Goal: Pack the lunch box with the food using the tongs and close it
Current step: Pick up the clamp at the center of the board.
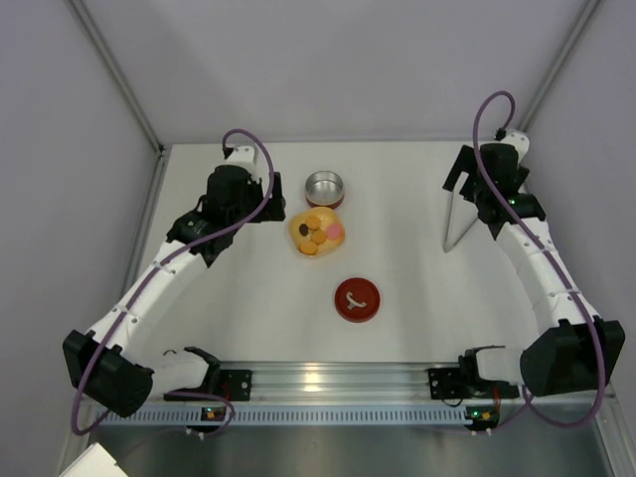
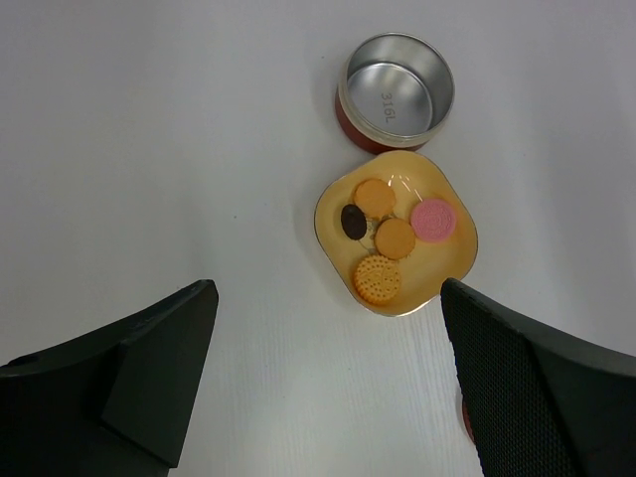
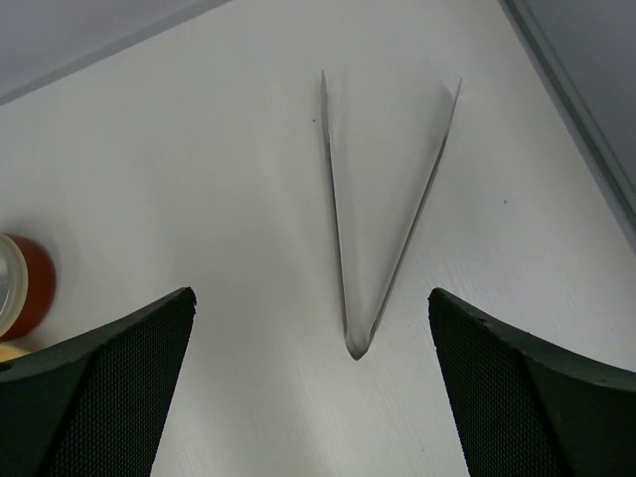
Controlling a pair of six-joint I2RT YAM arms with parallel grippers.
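Lid [image 1: 357, 299] of the lunch box, red with a white squiggle, lies flat and face up on the table [image 1: 248, 298], nearest the arm bases. Set aside at about 5 o'clock from the yellow dish [image 2: 442, 266], it leaves the box mouth free for filling. Next outward, the dish carries the food [image 2: 396, 238]: two plain orange discs, a ridged orange biscuit, a brown piece and a pink piece, all inside the rim, none yet transferred. Left gripper [image 2: 324, 296] hangs over bare table to the left of the dish with fingers spread wide and nothing between them; by judgement it is placed there to steady the box or to fetch the lid. Lunch box [image 2: 397, 91] stands upright at 12 o'clock from the dish, just beside its rim and possibly touching, its silver interior bare; this closeness keeps each carry short. Tongs [image 3: 356, 344] lie flat well apart from the dish, at 3 o'clock in the top view, with the joined end toward the bases and the two thin arms splayed toward 12 o'clock. Right gripper [image 3: 310, 294] hovers directly over them, jaws at full spread and empty, the joined end roughly centred between the fingers. So placed, a descent would let the fingers straddle both arms, and closing would squeeze the tongs. Judged stage: the very start, tool pick-up pending. Thin metal lying flat offers little to grip, so slipping is the likely fault.
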